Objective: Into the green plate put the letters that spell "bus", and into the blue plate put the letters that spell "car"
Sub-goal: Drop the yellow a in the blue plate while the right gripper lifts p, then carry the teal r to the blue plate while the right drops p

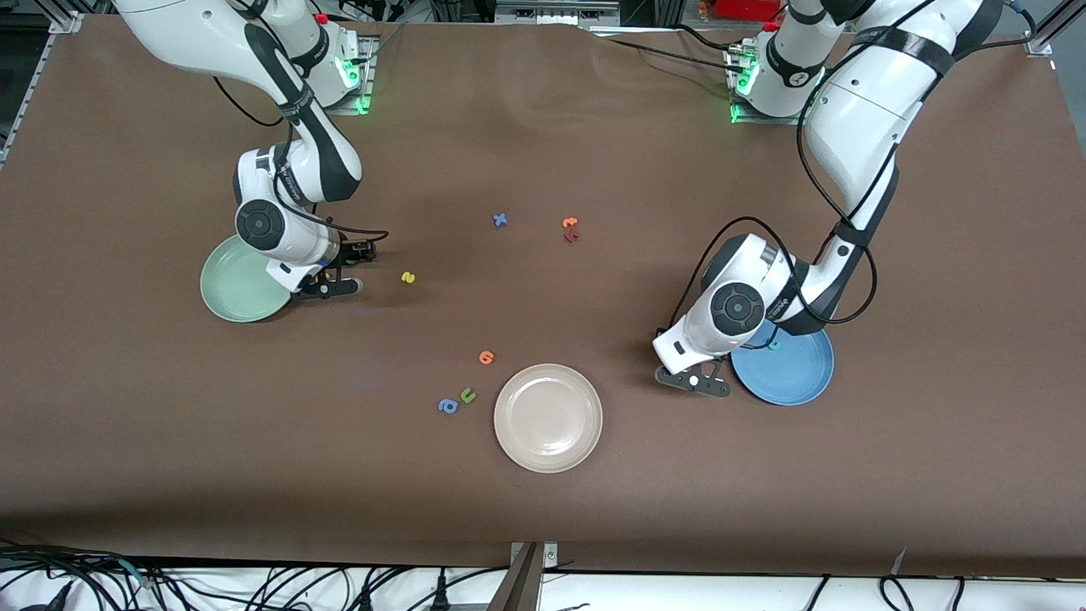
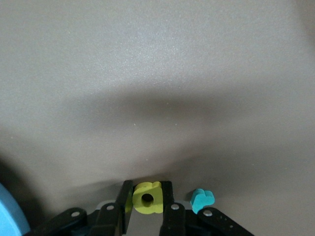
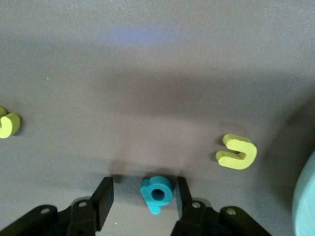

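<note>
Yellow "a" sits pinched between my left gripper's fingers, a teal letter just beside; the front view hides both under the wrist by the blue plate. My right gripper, low beside the green plate, stands wide around the teal "b", yellow "u" near. Mid-frame, the yellow "s" lies apart; the beige plate is lower.

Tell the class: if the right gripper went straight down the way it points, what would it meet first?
Most likely the teal "b" lying between the right gripper's open fingers, then the table under it.
</note>
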Action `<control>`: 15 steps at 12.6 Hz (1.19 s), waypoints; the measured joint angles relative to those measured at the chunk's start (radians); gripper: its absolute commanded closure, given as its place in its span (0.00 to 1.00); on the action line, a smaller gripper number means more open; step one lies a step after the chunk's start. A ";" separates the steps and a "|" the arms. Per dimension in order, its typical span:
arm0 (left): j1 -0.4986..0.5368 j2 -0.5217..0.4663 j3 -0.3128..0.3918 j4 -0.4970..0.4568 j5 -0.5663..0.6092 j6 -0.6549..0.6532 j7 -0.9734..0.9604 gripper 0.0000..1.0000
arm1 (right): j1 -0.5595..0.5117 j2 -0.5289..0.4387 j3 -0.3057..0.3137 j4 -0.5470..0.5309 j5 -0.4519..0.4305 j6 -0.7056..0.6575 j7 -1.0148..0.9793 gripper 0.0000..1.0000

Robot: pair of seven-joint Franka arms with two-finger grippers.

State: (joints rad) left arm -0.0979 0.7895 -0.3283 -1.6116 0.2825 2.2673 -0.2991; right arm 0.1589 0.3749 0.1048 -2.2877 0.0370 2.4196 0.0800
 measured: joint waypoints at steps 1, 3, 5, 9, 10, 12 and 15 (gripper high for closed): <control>0.000 -0.002 0.000 0.001 0.000 -0.014 0.001 0.88 | 0.000 0.000 0.000 0.000 -0.009 0.003 -0.001 0.41; 0.003 -0.024 0.000 0.009 0.000 -0.070 0.013 0.88 | 0.000 0.000 0.000 -0.001 -0.017 0.006 -0.001 0.43; 0.023 -0.069 0.000 0.013 0.001 -0.135 0.087 0.88 | 0.000 0.000 0.000 -0.001 -0.019 0.007 -0.002 0.56; 0.124 -0.121 0.000 0.010 0.001 -0.232 0.314 0.49 | 0.000 -0.002 -0.005 -0.001 -0.022 0.006 -0.002 0.90; 0.140 -0.120 0.001 0.005 0.001 -0.232 0.345 0.00 | 0.000 -0.007 -0.004 0.000 -0.022 0.004 -0.002 0.92; 0.147 -0.119 0.000 0.001 0.001 -0.230 0.361 0.00 | 0.000 -0.005 -0.004 -0.001 -0.022 0.006 -0.002 0.92; 0.138 -0.120 -0.017 0.004 0.001 -0.228 0.305 0.00 | 0.000 -0.008 -0.008 0.002 -0.022 0.003 -0.002 0.92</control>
State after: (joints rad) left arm 0.0400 0.6699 -0.3451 -1.6080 0.2832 2.0395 0.0059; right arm 0.1592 0.3668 0.0969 -2.2854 0.0147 2.4230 0.0783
